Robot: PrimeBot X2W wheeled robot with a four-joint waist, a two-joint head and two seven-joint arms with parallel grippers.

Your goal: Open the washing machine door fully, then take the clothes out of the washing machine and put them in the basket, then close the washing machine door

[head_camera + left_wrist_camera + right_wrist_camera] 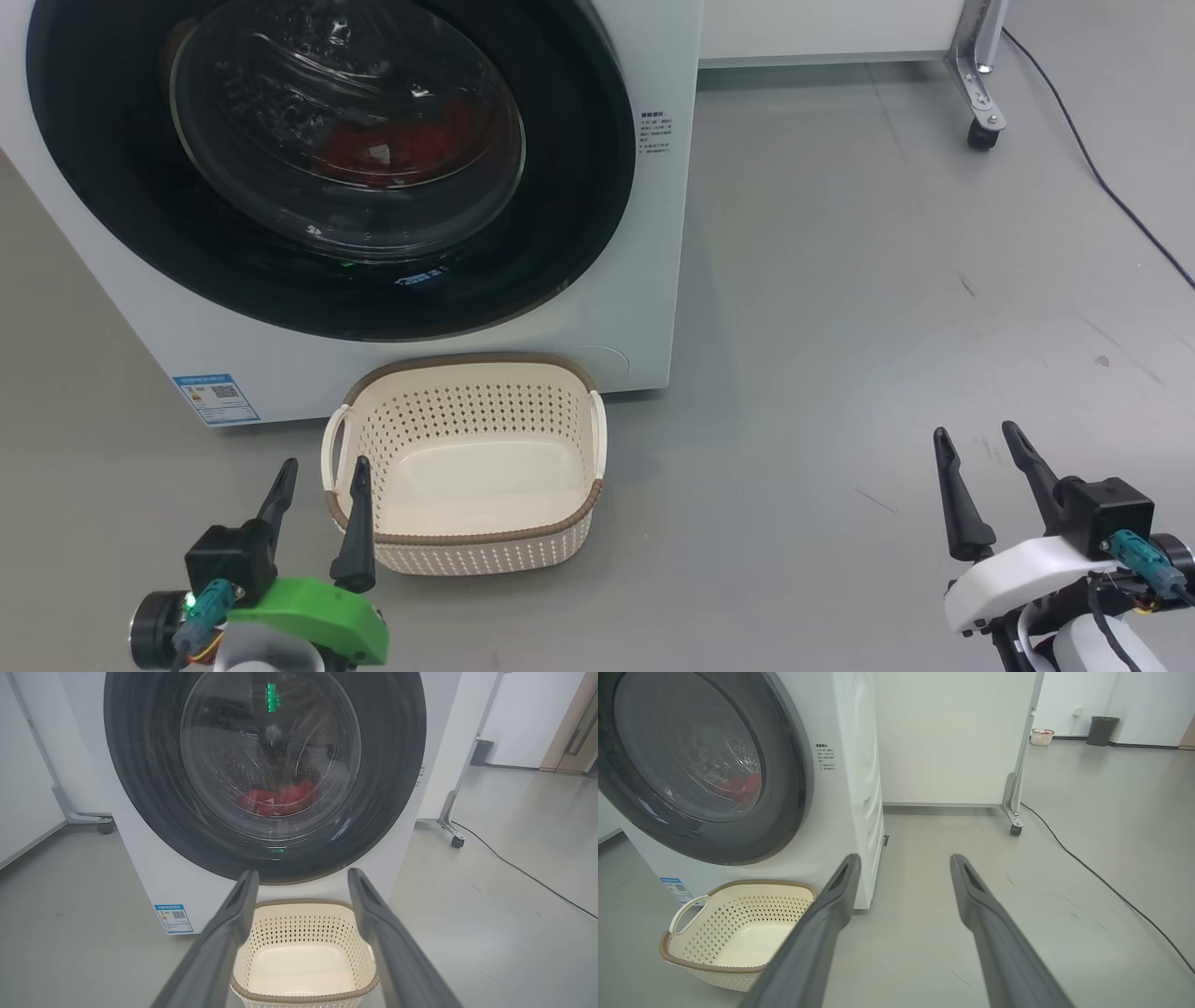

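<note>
**A:** Closest in, the left gripper [325, 462] has its two dark fingers spread wide with nothing between them. Across on the other side the right gripper [976, 431] stands just as wide and just as empty, over bare grey floor [840, 327].

**B:** And the basket?

**A:** The basket [471, 358] sits on the floor just ahead of the left gripper. Its near-left corner and loop handle are right by those fingertips. From the left wrist it is framed between the two fingers, cream bottom bare. It is well apart from the right gripper.

**B:** Behind that?

**A:** The washing machine [667, 233], with the basket close against its front. The washing machine door [579, 187] lies flush and closed. Through the glass you see the clothes [401, 149], red, low in the drum, beyond both grippers and touched by neither.

**B:** Give me the count.

**A:** Two grippers, four fingers. One basket with two handles. One machine, one door. One red heap; I can't separate garments through the glass. One blue label [216, 399] low on the machine's left. Farther right, one black cable [1092, 168] runs across the floor.
</note>
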